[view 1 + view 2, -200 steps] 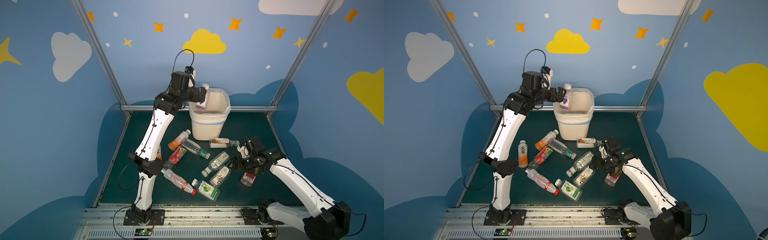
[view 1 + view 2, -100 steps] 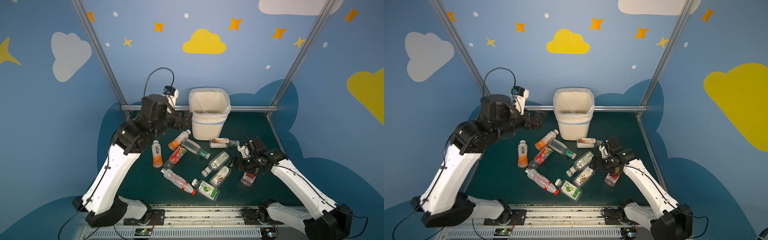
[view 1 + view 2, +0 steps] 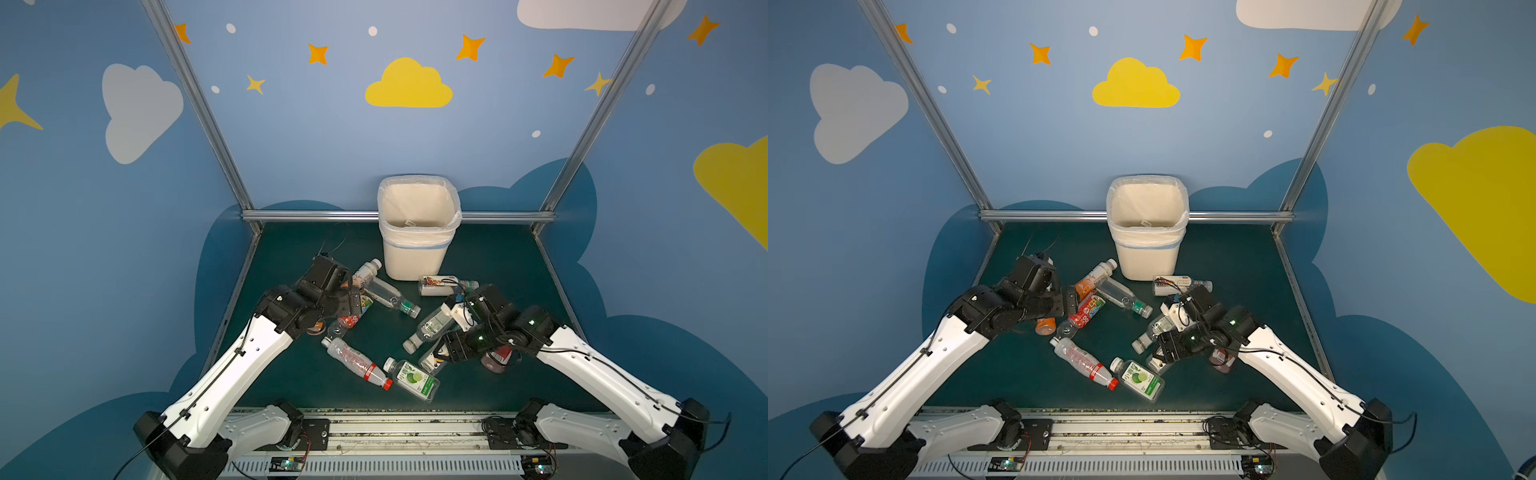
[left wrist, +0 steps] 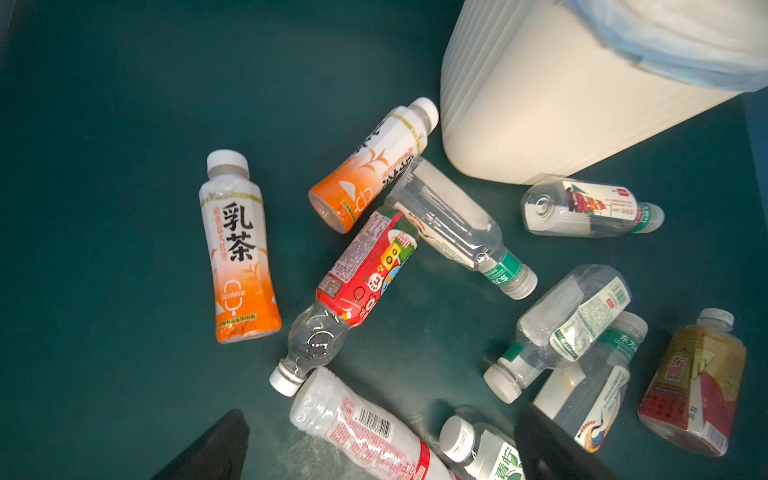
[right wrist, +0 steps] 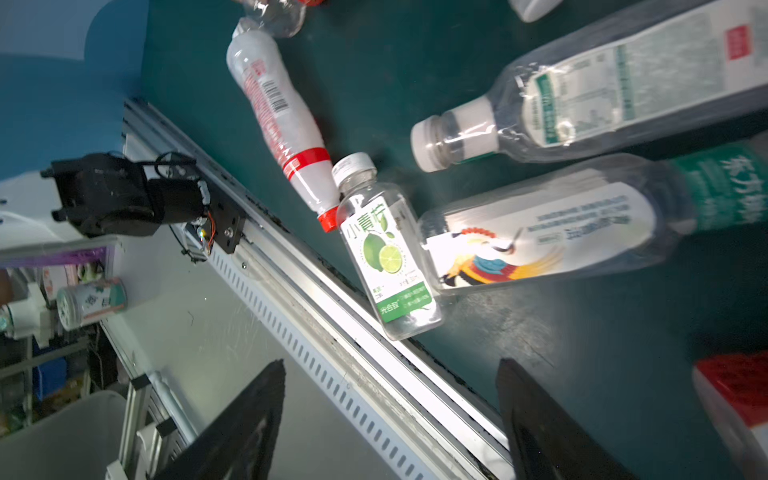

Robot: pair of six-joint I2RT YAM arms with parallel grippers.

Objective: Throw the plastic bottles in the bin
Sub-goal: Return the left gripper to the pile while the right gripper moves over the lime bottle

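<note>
For the left gripper (image 4: 380, 411): stands spread wide, holds nothing, hovers with the red-label bottle (image 3: 1088, 309) just at three o'clock. For the right gripper (image 5: 390, 365): stands parted, empty, low near the bird-label bottle (image 5: 540, 232). Beyond: plastic bottles (image 3: 357, 365) scattered flat on the green mat (image 3: 291, 374), with the bin (image 3: 415, 257) upright at twelve o'clock of them.

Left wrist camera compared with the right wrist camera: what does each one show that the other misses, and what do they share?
Only the left wrist view shows the bin, the lone orange tea bottle, the second orange bottle and the white-label bottle beside the bin. Only the right wrist view shows the metal rail along the table's edge and an arm base on it. Both show the lime-label bottle, the red-capped bottle, the bird-label bottle and the white-capped clear bottle, lying on the green table.
</note>
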